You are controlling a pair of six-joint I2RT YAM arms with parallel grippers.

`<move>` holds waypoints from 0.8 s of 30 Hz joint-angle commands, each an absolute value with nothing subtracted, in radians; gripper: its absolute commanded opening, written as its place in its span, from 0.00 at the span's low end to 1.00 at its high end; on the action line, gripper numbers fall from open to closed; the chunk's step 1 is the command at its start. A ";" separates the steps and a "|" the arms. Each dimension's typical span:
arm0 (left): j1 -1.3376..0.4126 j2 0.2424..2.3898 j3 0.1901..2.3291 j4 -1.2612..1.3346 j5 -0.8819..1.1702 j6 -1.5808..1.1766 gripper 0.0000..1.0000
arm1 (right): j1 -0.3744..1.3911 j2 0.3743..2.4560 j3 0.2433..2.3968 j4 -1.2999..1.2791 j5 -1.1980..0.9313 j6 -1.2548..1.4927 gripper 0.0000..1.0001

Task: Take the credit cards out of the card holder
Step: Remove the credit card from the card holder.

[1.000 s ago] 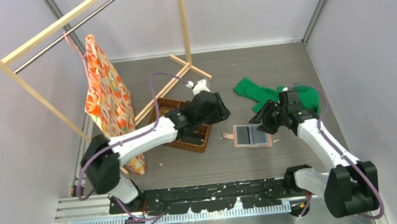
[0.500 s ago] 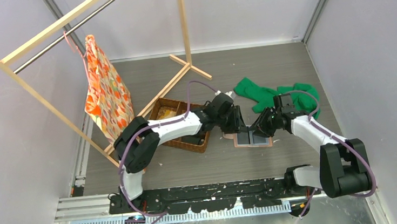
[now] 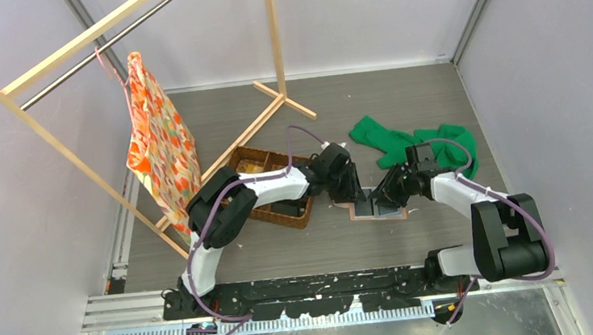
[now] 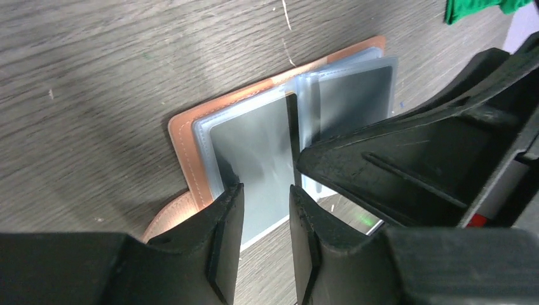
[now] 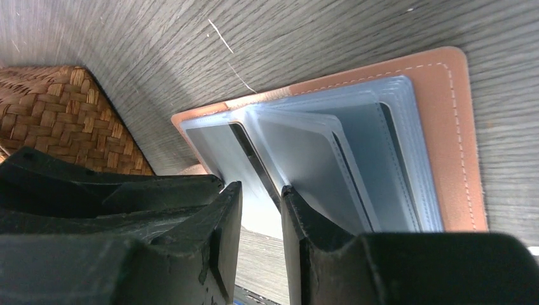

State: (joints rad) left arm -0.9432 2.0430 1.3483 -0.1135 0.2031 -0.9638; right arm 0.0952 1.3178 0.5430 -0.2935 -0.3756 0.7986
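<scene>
Table [image 3: 288, 111]: left tool [image 4: 266, 197] and right tool [image 5: 260, 197] reached card holder [image 5: 454, 127].

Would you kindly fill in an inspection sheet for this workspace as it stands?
Surface: grey wood-grain table, fine scratches.
Job's things: card holder lies open, grey sleeves up; no loose card seen.
Clutter: woven basket beside holder; green cloth behind; orange cloth hanging from wooden rack.
End effectors: left end effector and right end effector both over the holder, jaws slightly apart, no grip seen.
Cables: purple cables loop off both arms.
Surroundings: plain grey walls.
</scene>
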 commanded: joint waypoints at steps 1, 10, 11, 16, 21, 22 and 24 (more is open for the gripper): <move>-0.930 2.061 1.341 -0.056 0.240 -0.979 0.34 | 0.093 1.335 0.525 -0.246 -0.382 0.781 0.34; -0.928 2.125 1.321 0.043 0.327 -1.039 0.32 | 0.093 1.337 0.507 -0.236 -0.368 0.779 0.34; -0.928 2.127 1.322 0.043 0.329 -1.040 0.32 | 0.093 1.333 0.506 -0.237 -0.368 0.780 0.34; -0.928 2.102 1.321 -0.014 0.290 -1.004 0.31 | 0.093 1.260 0.513 -0.291 -0.328 0.776 0.34; -0.925 2.059 1.309 -0.080 0.265 -0.947 0.32 | 0.093 1.173 0.531 -0.327 -0.352 0.743 0.34; -0.925 2.050 1.304 -0.079 0.267 -0.945 0.33 | 0.093 1.154 0.534 -0.331 -0.356 0.743 0.34; -0.923 2.039 1.293 -0.077 0.267 -0.944 0.34 | 0.092 1.127 0.546 -0.358 -0.338 0.738 0.34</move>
State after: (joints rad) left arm -0.9226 2.0842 1.3315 0.0013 0.2958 -0.9958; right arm 0.0914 1.1877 0.5182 -0.3187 -0.3523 0.7685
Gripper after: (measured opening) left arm 0.326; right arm 0.342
